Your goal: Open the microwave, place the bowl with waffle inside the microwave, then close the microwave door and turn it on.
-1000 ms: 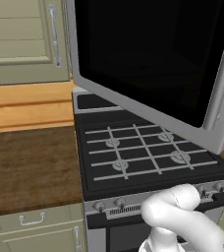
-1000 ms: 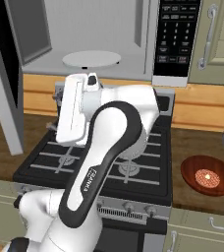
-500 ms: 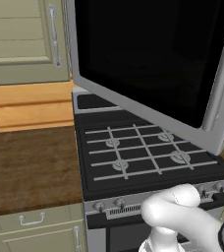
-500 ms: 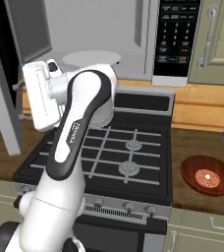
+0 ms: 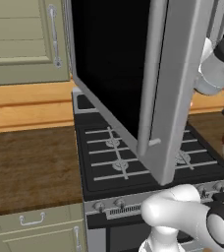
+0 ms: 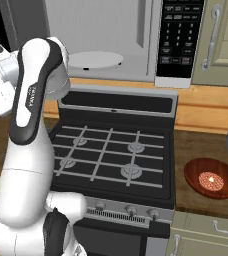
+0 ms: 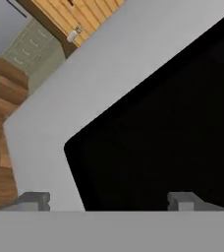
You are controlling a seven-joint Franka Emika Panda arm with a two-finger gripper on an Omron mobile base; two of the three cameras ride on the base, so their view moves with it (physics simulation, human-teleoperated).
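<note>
Right base view: the microwave (image 6: pixel 103 42) sits above the stove (image 6: pixel 113 155) with its cavity exposed; the grey interior and the white turntable (image 6: pixel 95 59) are visible, and the black button panel (image 6: pixel 179 35) occupies its right side. The turntable carries nothing.

The microwave door (image 5: pixel 133 74) is swung wide open. In the left base view it stands over the stove (image 5: pixel 133 157) grates, black glass window facing the camera, silver frame and long bar handle (image 5: pixel 151 78) along its free edge. In the hand view the door (image 7: pixel 99 98) lies close ahead: silver frame corner and black glass.

The white arm (image 6: pixel 28 135) rises at the left of the right base view and bends toward the open door at the left edge of that view.

The stove has 4 burners under grey grates and a row of knobs along its front edge.

The bowl (image 6: pixel 212 178) rests on the wooden counter (image 6: pixel 201 150) to the right of the stove, well apart from the microwave, upright, with the round waffle (image 6: pixel 210 180) inside it.

The gripper (image 7: pixel 108 201) shows as 2 grey tips at the bottom of the hand view, spread wide, nothing between them. Contact with the door cannot be confirmed.
</note>
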